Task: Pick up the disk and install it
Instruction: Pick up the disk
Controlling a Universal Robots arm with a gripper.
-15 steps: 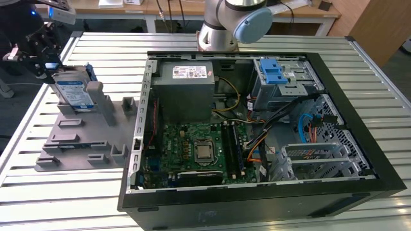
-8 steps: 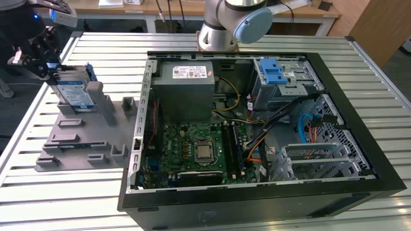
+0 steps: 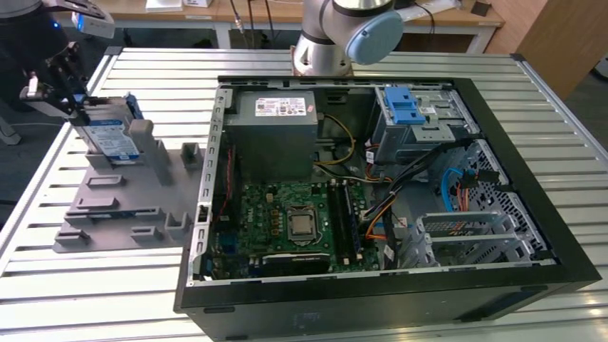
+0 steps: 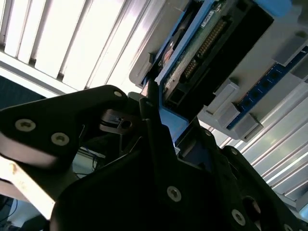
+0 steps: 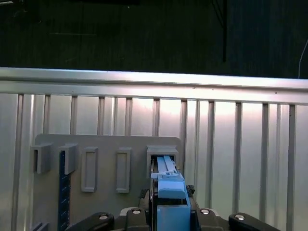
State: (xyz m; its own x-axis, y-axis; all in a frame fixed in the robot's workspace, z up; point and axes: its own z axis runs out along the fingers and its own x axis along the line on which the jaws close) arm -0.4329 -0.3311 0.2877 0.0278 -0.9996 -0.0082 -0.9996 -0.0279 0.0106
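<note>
The tool (image 3: 76,108) stood at the exterior view's left edge of the bench (image 3: 95,303), over the grey rack (image 3: 119,214) beside the open computer case (image 3: 380,303). Its jaws looked narrowly closed on the top edge of the disk (image 3: 109,139). In the second wrist view, a dark finger (image 4: 153,125) lay against the blue bracket framing the drive (image 4: 207,43). In the first wrist view that blue edge (image 5: 171,190) sat centred between the two halves of the tool. The disk stood upright on edge, its lower part seemingly seated in the rack's slot next to a grey post (image 3: 142,139). The step in hand appeared to be the pick-up. Done well, it called for a firm, centred hold on the bracket and a pull straight along the slot. Any tilt could have jammed the drive against the post or let the thin plastic edge slip.
</note>
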